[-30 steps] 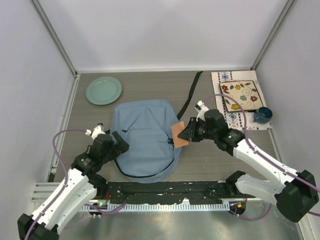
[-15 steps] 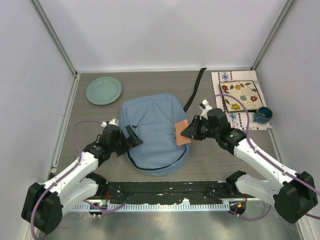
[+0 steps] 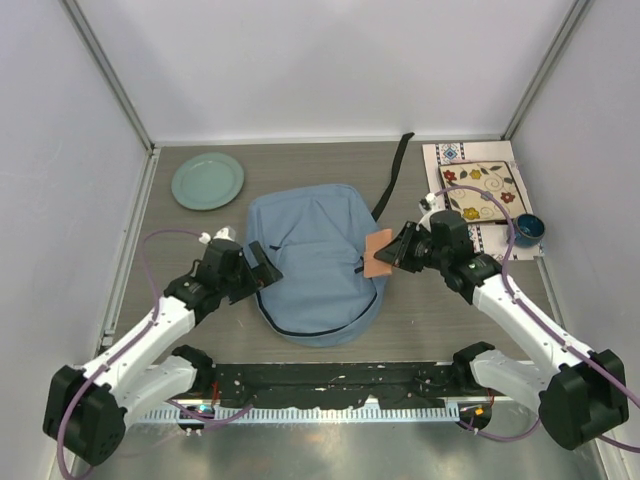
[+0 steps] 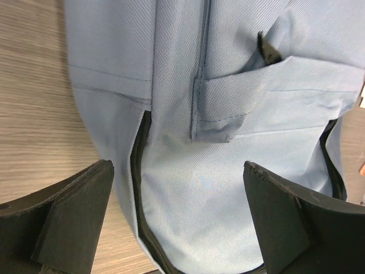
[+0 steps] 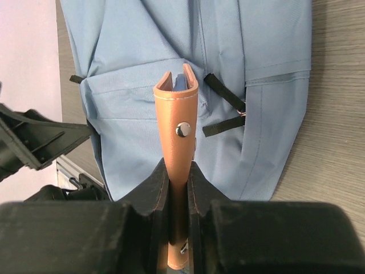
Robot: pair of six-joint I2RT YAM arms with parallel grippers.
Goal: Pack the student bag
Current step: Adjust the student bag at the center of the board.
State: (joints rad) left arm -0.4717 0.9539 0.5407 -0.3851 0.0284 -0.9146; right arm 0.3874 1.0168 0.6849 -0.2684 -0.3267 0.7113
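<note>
**Student bag, packing judged barely begun, nothing seen inside**

The large light blue-grey soft fabric backpack (image 3: 315,265) lies flat on the grey wood-grain table (image 3: 440,320), between the arms. Its side zip gapes slightly by the left gripper (image 3: 262,268), which is spread wide and empty. The right gripper (image 3: 397,250) is clamped on a slim tan leather case with a metal stud (image 5: 177,142), at the bag's right edge — apparently yet to go in. No brand, label or writing is legible.

Your left arm (image 3: 150,335) and right arm (image 3: 520,312) have white shells, black joint housings and black bases. A lilac cable (image 3: 145,255) loops along each. The left gripper (image 3: 265,267) carries broad, matte black, wedge-shaped fingers (image 4: 68,217)
</note>
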